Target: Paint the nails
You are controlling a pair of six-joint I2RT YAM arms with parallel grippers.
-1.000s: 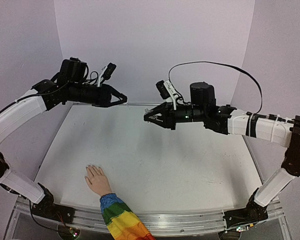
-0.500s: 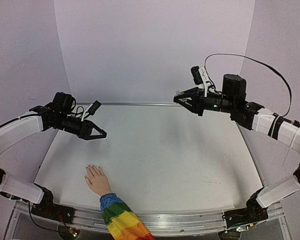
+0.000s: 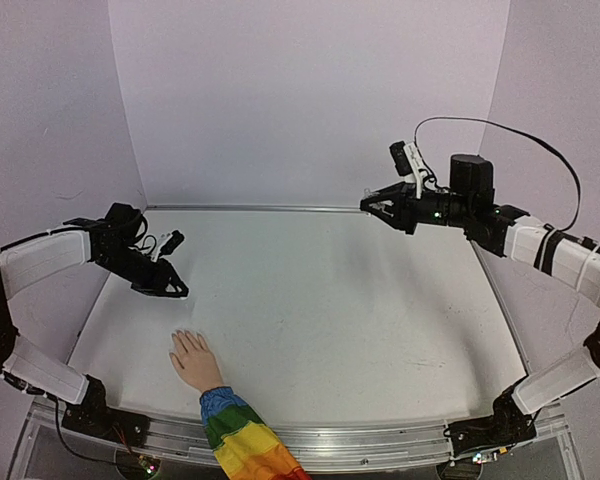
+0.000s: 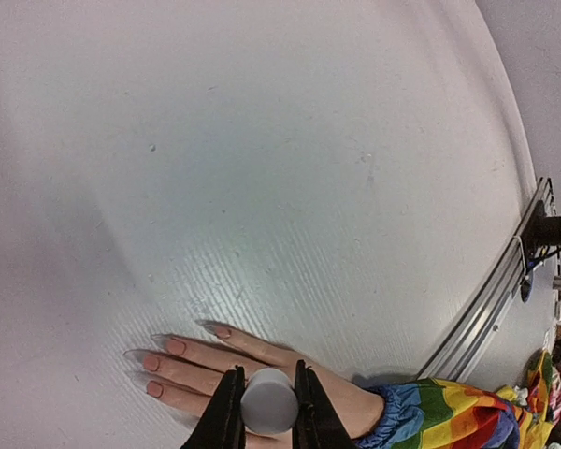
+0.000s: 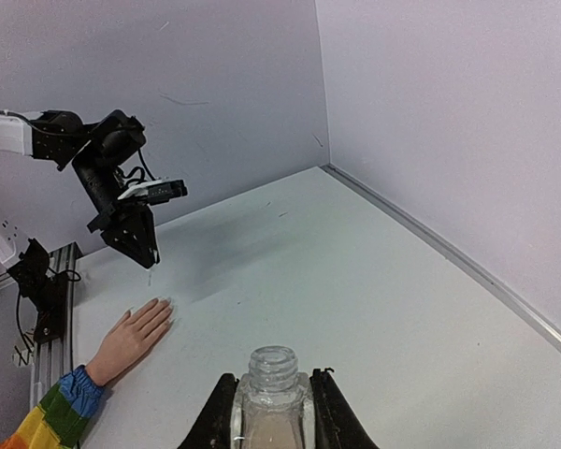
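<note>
Down at the near edge of the table (image 3: 330, 300), on the left side, a rainbow-striped sleeve (image 3: 242, 440) comes in over the metal rail (image 3: 380, 440). Out of it sticks 1 small skin-coloured toy hand (image 3: 192, 358). It lies flat, palm down, with its fingers pointing to the far side. The nails (image 3: 185, 333) are at the far tips of those fingers. From above they look pale, and in the left wrist view 4 of them show and look a bit pink. Just past the fingertips, a little to the left and up off the table, hangs the left gripper (image 3: 177, 291), pointing down. Its 2 fingers are squeezed tight on a small round white cap (image 4: 268, 400). In the right wrist view a thin stick (image 5: 150, 266) hangs down from under that gripper, apart from the nails. Far off on the right side, high over the table, is the right gripper (image 3: 368, 205). It is clamped on a small clear bottle (image 5: 272, 393) that stands upright with its top open. These 2 grippers are well apart. Behind it all stand plain pale walls (image 3: 310, 100).
</note>
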